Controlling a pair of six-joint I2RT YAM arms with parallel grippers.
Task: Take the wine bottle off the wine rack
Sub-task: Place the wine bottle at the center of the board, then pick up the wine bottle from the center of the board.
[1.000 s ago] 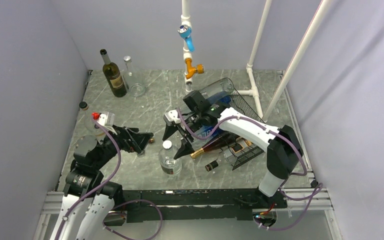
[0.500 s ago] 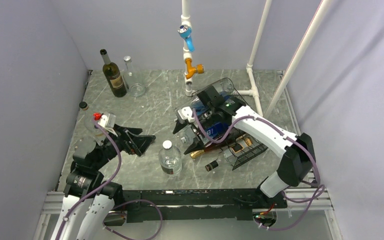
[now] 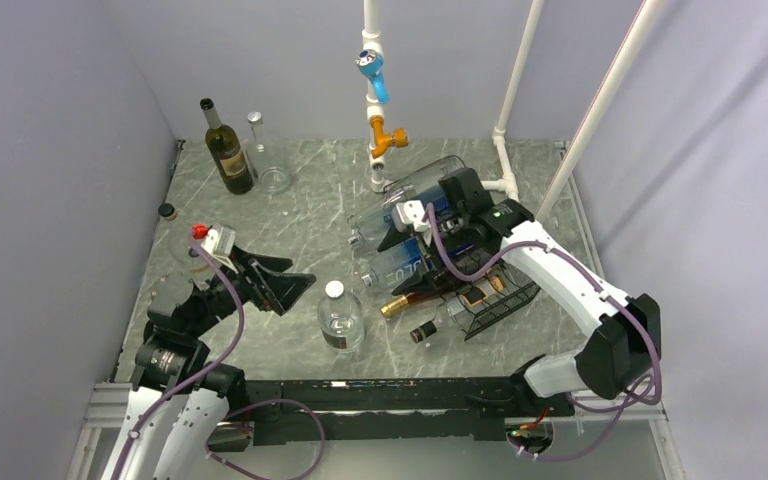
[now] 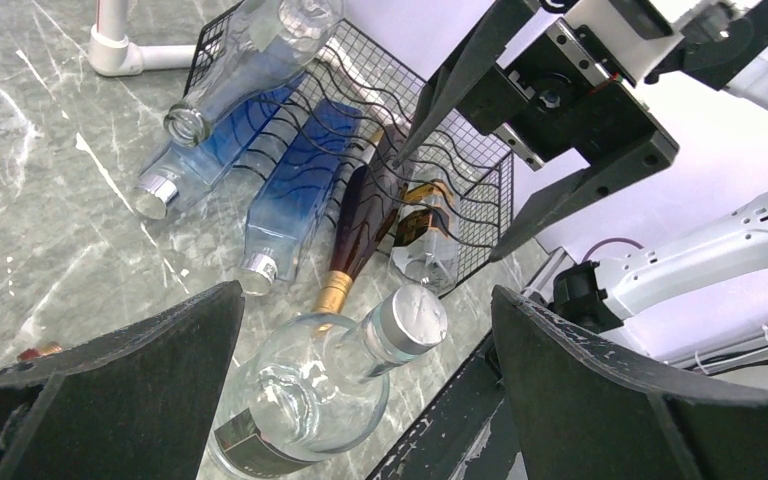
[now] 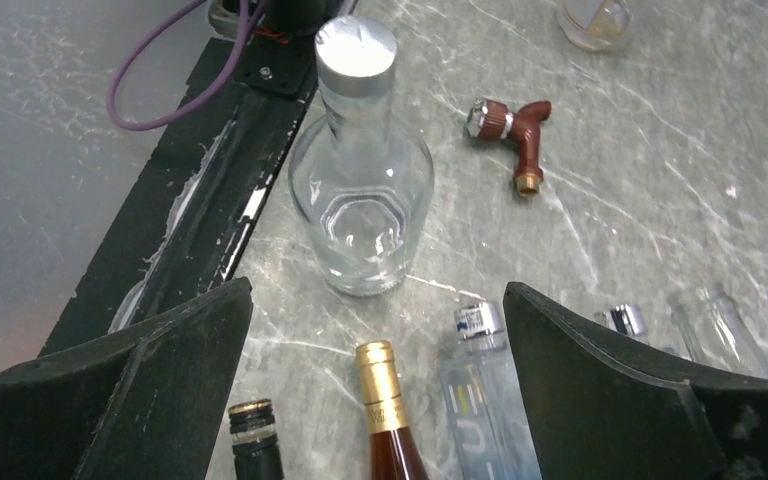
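Tabletop [image 3: 300, 215]: 1 wine rack [image 3: 505, 300], 2 claws [image 4: 365, 295] [image 5: 378, 288]

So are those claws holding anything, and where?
Nothing is held: the black two-finger left gripper and right gripper both stand open and empty.

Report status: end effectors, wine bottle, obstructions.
Left end effector and right end effector open, empty. Wine bottle off wine rack, upright on table. Other bottles upright nearby.
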